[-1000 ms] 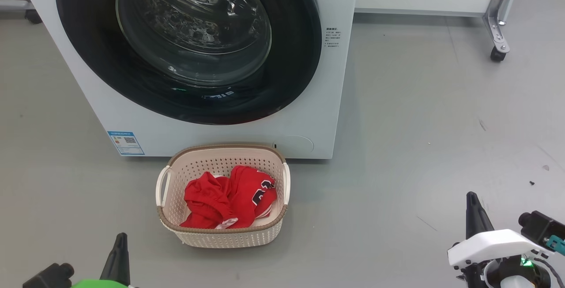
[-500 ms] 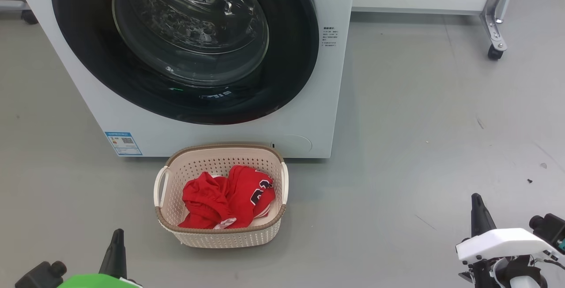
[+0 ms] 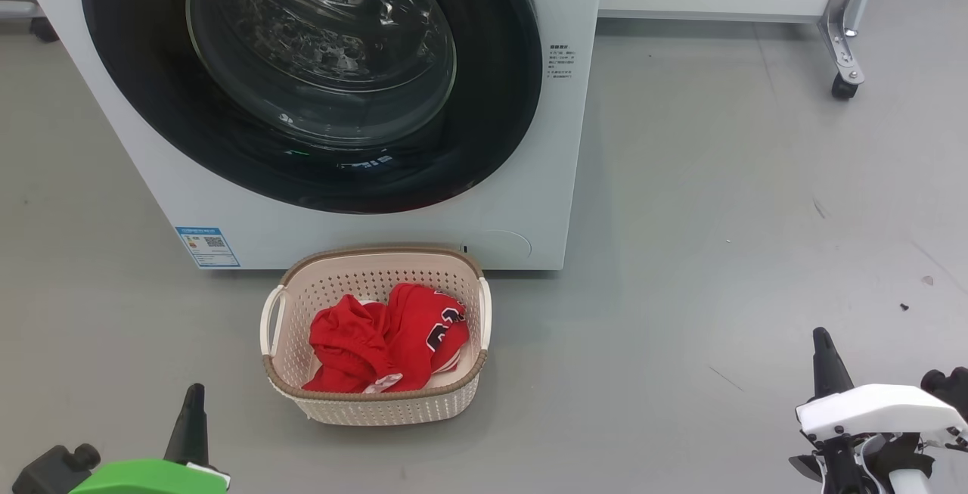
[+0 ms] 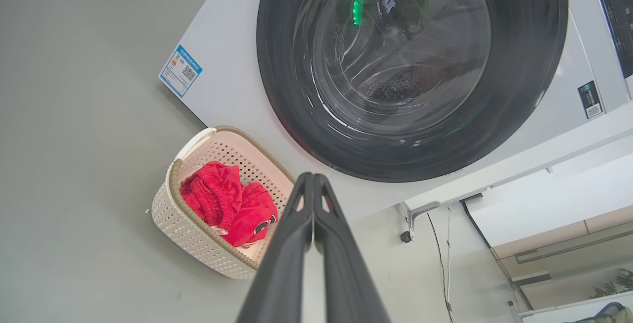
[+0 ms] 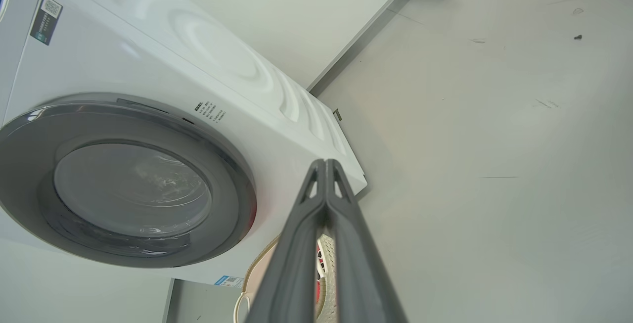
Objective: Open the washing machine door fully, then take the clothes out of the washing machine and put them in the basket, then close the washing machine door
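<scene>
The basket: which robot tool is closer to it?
Left. The left tool sits near the basket, at its near-left; the right tool stands far to its right.

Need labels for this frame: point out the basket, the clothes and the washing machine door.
the basket (image 3: 374, 402), head view, near perforated wall.
the clothes (image 3: 354, 343), head view, middle of the left red garment.
the washing machine door (image 3: 491, 100), head view, right side of its black rim.

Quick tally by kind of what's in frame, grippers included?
washing machine: 1
washing machine door: 1, shut
basket: 1
heap of red clothes: 1, in the basket; number of pieces unclear
Grippers: 2, left gripper and right gripper, both shut
Total: 6
</scene>
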You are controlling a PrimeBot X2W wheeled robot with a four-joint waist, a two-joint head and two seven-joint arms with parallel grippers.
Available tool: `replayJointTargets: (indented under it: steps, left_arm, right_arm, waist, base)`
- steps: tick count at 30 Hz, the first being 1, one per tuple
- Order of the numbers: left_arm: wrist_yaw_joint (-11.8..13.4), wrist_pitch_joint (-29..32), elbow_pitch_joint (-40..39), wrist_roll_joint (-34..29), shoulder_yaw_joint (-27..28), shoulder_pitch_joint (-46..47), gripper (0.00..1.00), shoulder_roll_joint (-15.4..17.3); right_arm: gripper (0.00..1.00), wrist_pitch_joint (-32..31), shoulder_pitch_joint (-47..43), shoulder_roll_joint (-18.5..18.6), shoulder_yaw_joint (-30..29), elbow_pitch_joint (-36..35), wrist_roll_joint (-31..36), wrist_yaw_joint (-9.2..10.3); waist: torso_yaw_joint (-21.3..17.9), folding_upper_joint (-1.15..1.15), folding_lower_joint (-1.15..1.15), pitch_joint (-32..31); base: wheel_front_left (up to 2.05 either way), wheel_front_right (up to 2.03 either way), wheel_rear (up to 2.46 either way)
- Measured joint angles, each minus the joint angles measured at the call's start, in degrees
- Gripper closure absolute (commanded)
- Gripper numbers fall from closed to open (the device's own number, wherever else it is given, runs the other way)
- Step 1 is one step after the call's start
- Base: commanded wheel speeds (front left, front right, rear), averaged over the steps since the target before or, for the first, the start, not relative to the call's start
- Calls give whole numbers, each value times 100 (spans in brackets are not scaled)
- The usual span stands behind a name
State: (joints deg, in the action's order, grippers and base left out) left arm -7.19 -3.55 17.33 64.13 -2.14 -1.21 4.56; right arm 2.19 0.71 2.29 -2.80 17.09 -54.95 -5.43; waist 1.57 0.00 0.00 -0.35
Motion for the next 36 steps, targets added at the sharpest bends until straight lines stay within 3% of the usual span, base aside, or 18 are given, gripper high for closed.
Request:
replayJointTargets:
  steps: [36]
  left_arm:
    - [0, 587, -113, 1723, 386, 243, 100, -146]
  right_arm:
    - [100, -552, 162, -7, -334, -37, -2272, -98]
  waist:
    - [-99, 0, 0, 32]
  base:
    - [0, 0, 0]
